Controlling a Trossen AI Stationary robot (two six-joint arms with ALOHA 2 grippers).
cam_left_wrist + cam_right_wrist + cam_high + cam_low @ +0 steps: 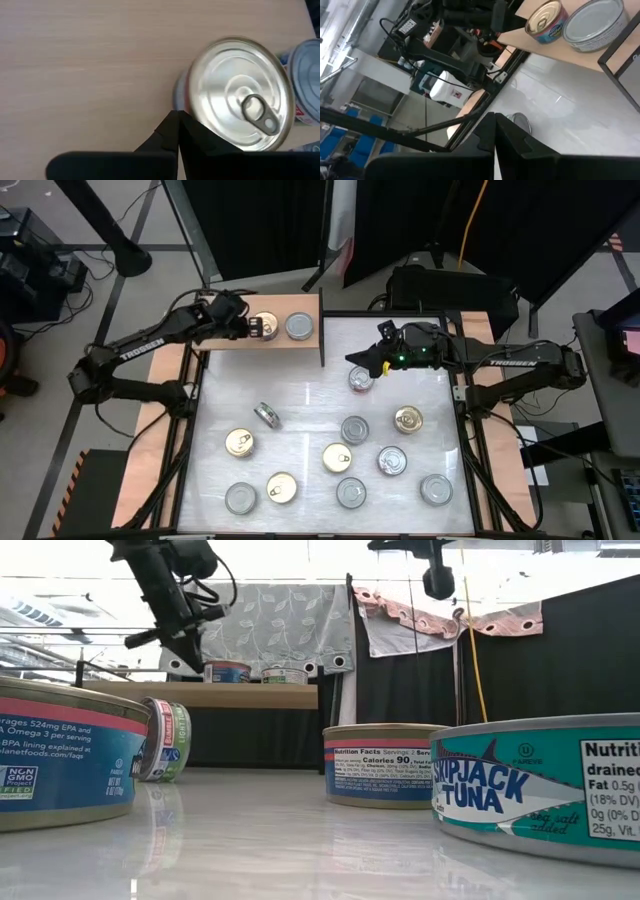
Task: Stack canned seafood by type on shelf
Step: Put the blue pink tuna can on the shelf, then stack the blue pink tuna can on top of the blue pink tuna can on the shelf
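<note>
Shelf (225, 340) holds two tins (283, 326) (upright); both arms' jaws pressed together, empty.

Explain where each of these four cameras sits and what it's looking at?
High view: overhead, straight down on the white table, both dark arms showing.
Low view: at tabletop height, looking level past round metal tins to the light-wood shelf.
Left wrist view: above the shelf, behind the shut left gripper, beside a gold-lidded tin.
Right wrist view: behind the shut right gripper, facing the shelf.
All share the shelf.
</note>
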